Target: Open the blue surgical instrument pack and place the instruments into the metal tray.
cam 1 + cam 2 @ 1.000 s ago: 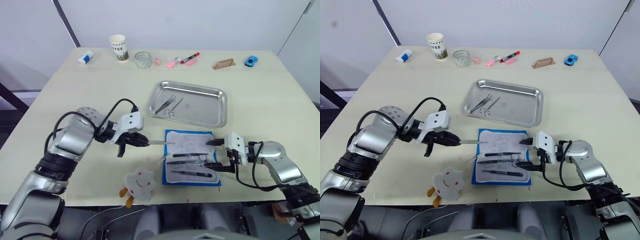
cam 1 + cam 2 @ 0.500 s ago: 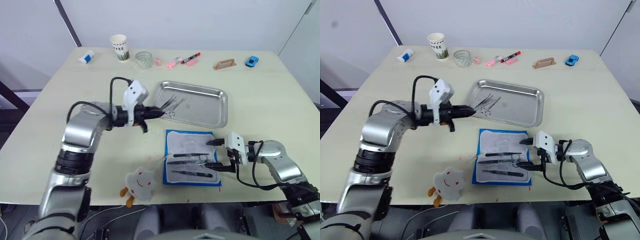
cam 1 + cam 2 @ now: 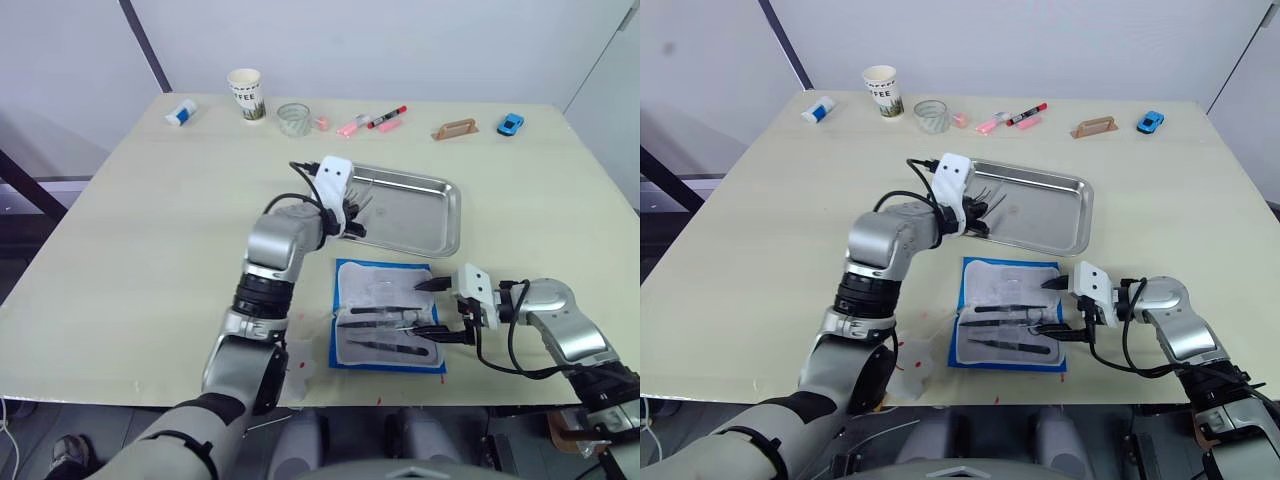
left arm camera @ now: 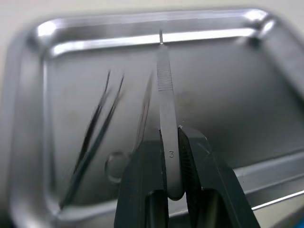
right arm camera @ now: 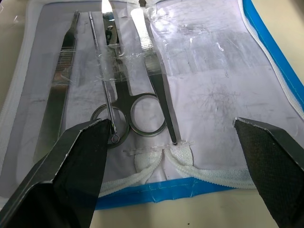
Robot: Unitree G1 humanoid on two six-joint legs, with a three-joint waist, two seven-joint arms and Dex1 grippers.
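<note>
My black left fingers (image 4: 190, 156) pinch a silver scalpel handle (image 4: 166, 95) above the shiny steel tray (image 3: 440, 235). The bright-blue pack (image 3: 388, 315) shows white lining; far off, a pink marker (image 3: 349, 126).

Pale cream table (image 3: 150, 230) carrying everything. Near centre, metal tray (image 3: 420, 215); just at its 6 o'clock, opened blue surgical instrument pack (image 3: 388, 330), lying flat close to the near edge. Along the far edge, from 10 toward 2 o'clock: small white-and-blue container (image 3: 181, 112), paper cup (image 3: 246, 95), clear glass (image 3: 292, 119), pink markers (image 3: 349, 126), red marker (image 3: 386, 116), tan wooden block (image 3: 453, 129), blue toy car (image 3: 511, 124). At 7 o'clock, faint red marks (image 3: 296, 362) on the surface
</note>
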